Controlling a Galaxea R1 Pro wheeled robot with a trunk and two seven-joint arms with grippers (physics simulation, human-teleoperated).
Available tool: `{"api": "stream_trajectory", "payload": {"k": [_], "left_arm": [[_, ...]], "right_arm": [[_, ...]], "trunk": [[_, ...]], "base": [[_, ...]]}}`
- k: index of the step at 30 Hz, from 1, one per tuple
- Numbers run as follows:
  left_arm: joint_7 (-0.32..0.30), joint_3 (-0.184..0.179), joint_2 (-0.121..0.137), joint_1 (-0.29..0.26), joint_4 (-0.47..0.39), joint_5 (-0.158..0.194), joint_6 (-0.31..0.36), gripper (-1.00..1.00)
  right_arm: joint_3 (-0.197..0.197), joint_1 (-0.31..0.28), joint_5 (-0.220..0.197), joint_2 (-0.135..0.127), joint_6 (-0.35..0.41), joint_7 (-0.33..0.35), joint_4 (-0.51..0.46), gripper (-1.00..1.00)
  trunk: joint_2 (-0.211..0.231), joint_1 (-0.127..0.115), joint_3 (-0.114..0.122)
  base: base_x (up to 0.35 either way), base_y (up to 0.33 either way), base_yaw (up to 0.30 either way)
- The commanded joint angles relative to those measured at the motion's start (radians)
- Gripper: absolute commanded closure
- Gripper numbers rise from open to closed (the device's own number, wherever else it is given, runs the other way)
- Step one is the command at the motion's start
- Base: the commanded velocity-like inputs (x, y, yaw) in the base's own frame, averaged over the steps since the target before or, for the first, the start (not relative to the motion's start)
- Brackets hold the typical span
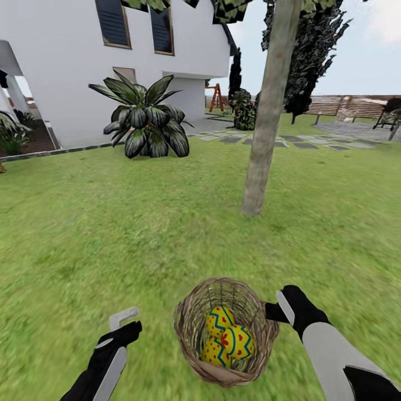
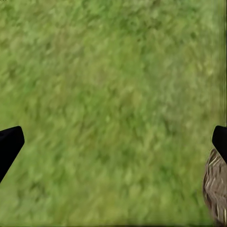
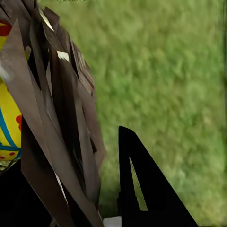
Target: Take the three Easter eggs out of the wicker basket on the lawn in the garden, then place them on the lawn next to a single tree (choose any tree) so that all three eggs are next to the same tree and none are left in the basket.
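Observation:
The wicker basket (image 1: 192,334) is held up off the lawn (image 1: 111,234) just in front of me, holding three yellow Easter eggs (image 1: 220,320) (image 1: 239,341) (image 1: 214,352) with blue zigzags and red marks. My right gripper (image 1: 273,309) is at the basket's right rim. In the right wrist view the woven wall (image 3: 56,123) stands between its jaws, one finger (image 3: 142,189) outside, with an egg (image 3: 9,123) just inside. My left gripper (image 1: 127,323) hovers open over grass to the basket's left. Its fingertips (image 2: 9,142) are spread wide, the basket (image 2: 216,189) beside one tip. The tree (image 1: 267,122) rises a few steps beyond.
A large-leaved bush (image 1: 146,120) grows at the left by the white house (image 1: 61,67). Grey stepping stones (image 1: 301,142) run behind the tree toward a brown slatted fence (image 1: 345,103). Open grass lies between the basket and the trunk.

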Motion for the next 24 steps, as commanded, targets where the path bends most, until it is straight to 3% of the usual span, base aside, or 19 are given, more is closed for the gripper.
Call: {"api": "stream_trajectory", "payload": {"k": [1, 11, 24], "left_arm": [[0.007, -0.002, 0.001, -0.001, -0.001, 0.01, 0.002, -1.0], [0.011, -0.005, 0.002, 0.002, -0.004, 0.003, 0.002, -1.0], [0.013, -0.009, 0.002, 0.002, -0.001, -0.002, 0.003, -1.0]], "right_arm": [[-0.004, -0.001, -0.005, -0.001, 0.004, -0.003, -0.001, 1.0], [-0.007, -0.001, -0.006, -0.007, 0.004, -0.003, 0.0, 1.0], [-0.007, -0.001, -0.006, -0.008, 0.004, -0.003, 0.0, 1.0]], "trunk": [[0.007, -0.004, 0.002], [0.007, -0.004, 0.002], [0.007, -0.004, 0.002]], "base": [[0.0, 0.0, -0.291], [0.019, 0.0, -0.291], [0.307, -0.031, -0.291]]}}
